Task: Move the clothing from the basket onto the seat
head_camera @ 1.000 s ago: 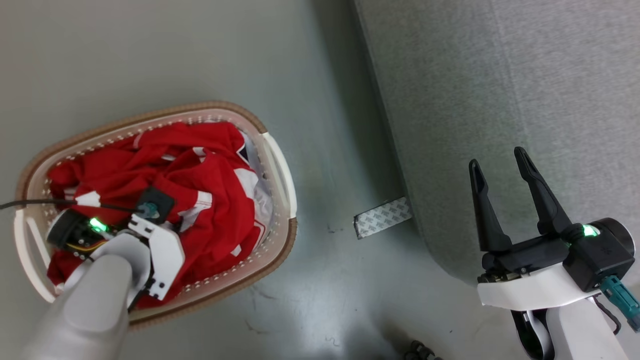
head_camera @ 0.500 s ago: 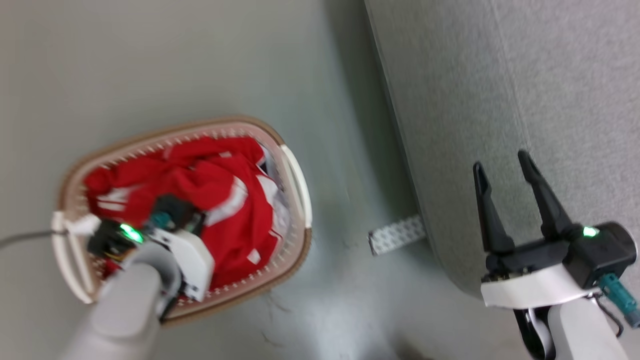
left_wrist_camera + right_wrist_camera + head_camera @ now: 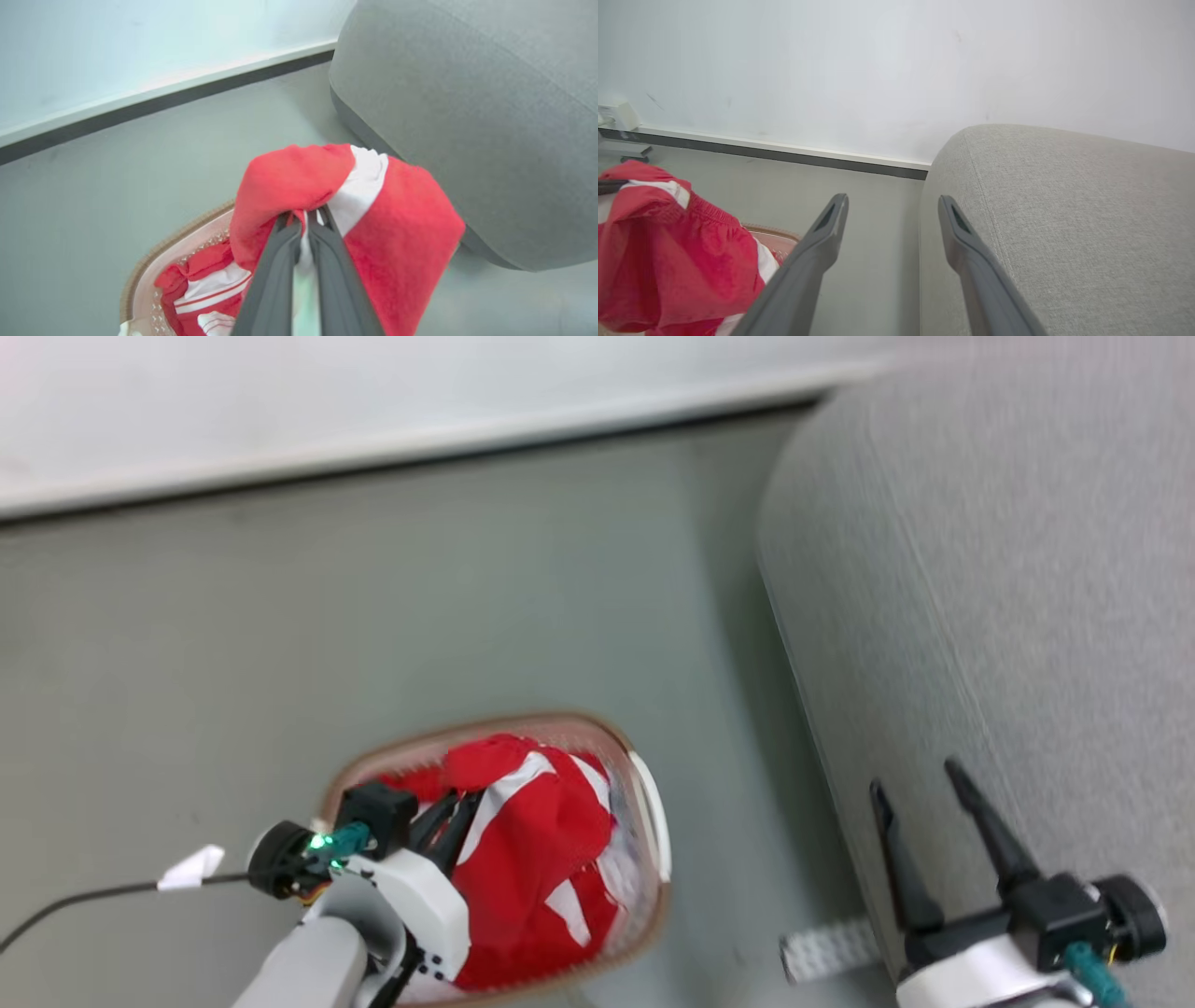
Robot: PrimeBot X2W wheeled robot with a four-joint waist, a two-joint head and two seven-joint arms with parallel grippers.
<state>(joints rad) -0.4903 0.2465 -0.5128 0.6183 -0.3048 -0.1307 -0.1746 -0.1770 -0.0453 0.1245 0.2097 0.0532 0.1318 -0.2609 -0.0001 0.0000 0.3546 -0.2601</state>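
My left gripper [image 3: 303, 217] is shut on a fold of the red and white clothing [image 3: 289, 172], which hangs lifted above the basket [image 3: 154, 266]. More red clothing [image 3: 201, 275] lies inside the basket. In the head view the left gripper [image 3: 448, 821] sits over the cream basket's brown rim [image 3: 523, 719], with the jersey [image 3: 532, 840] bunched at its fingers. The grey seat [image 3: 1027, 569] fills the right side. My right gripper [image 3: 915, 779] stands open beside the seat's edge with nothing in it. The right wrist view has the right gripper [image 3: 893, 199] open, the seat [image 3: 1064, 210] and the lifted clothing [image 3: 668, 252].
A pale wall with a dark baseboard [image 3: 373, 467] runs along the far side of the grey floor. A patterned strip [image 3: 826, 947] lies on the floor by the seat's base. A black cable with a white tag [image 3: 191, 868] trails left from my left wrist.
My left gripper has shut on the red clothing and raised it out of the pile. The head camera has tilted up, bringing the wall into view. The right gripper stays open.
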